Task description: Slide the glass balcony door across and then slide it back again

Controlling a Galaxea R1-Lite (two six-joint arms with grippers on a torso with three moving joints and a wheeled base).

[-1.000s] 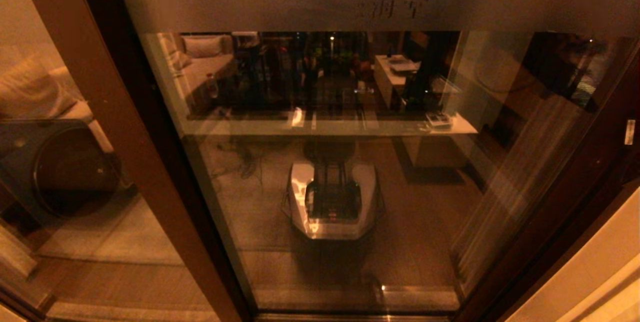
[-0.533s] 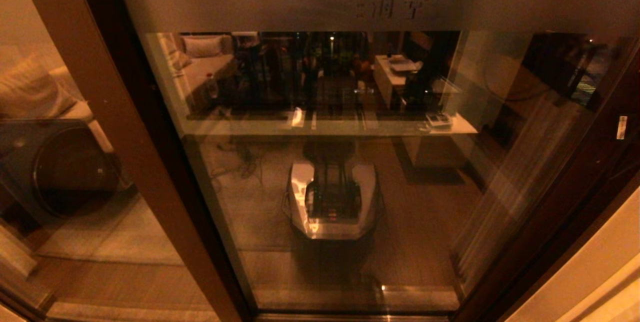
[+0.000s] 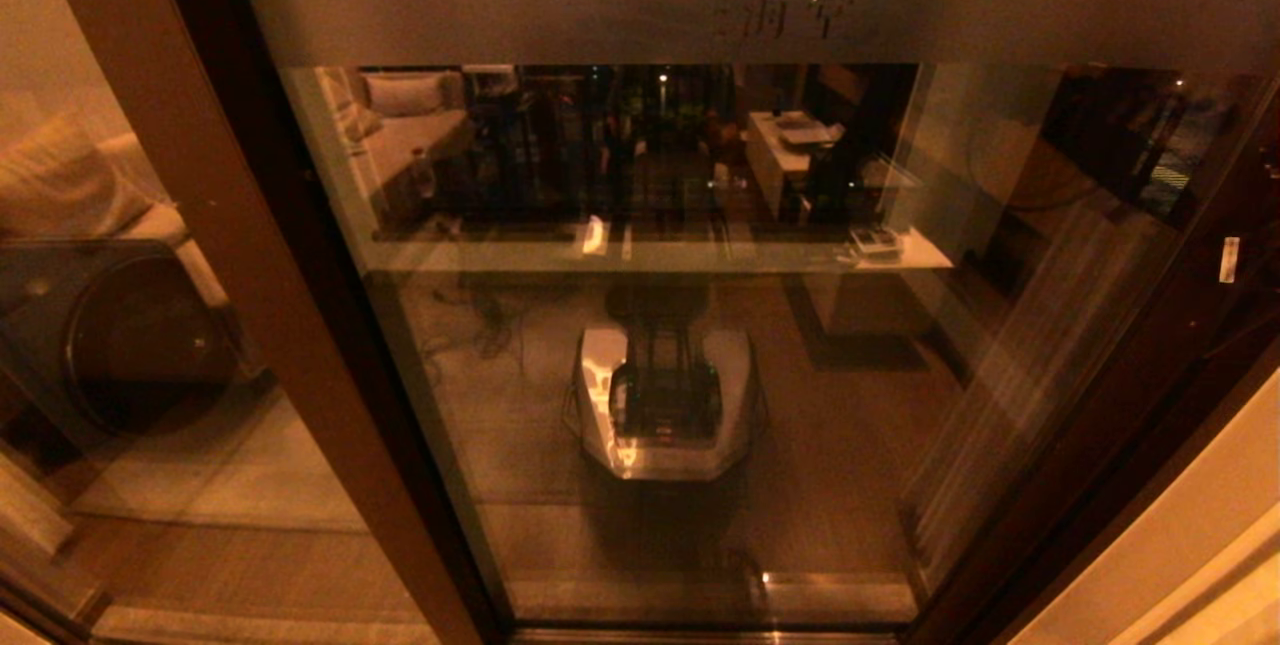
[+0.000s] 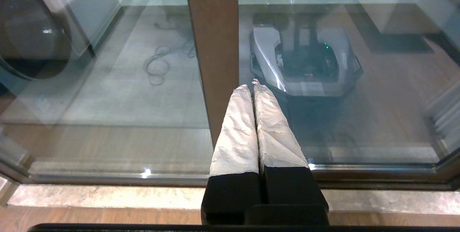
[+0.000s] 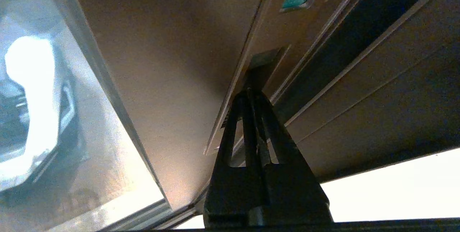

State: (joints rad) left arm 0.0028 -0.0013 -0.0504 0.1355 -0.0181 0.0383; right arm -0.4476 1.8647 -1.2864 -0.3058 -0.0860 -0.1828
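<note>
- Fingers of the left gripper [image 4: 252, 87] pressed together, nothing between them — the wrapped tips sit in front of the wide brown post [image 4: 212, 45], beside its edge; contact can't be judged.
- Right gripper [image 5: 251, 93]: fingers also closed tight, tips at the narrow recessed handle slot [image 5: 264, 59] in the door's stile. Whether the tips are actually inside the slot — can't tell.
- Neither gripper shows in the head view.
- Glass balcony door [image 3: 700, 325] fills most of the head view: tall pane in a dark reddish-brown frame, frosted band [image 3: 600, 10] with etched characters across the top.
- Door's right stile [image 3: 1150, 365] runs diagonally down the right side, small pale sticker [image 3: 1229, 259] on it. A pale wall [image 3: 1180, 545] lies beyond it at the lower right.
- Left edge of the door overlaps the brown post [image 3: 200, 225] of the fixed glass panel [image 3: 110, 325].
- Through the fixed panel: a dark round-fronted appliance [image 3: 130, 335] on the balcony floor.
- Glass reflects the robot's own base [image 3: 660, 405] and the room behind it — a sofa [image 3: 400, 125] and a white table [image 3: 790, 140].
- Bottom track [image 4: 107, 178] runs along the foot of the glass in the left wrist view, with a stone sill [image 4: 107, 196] in front of it.
</note>
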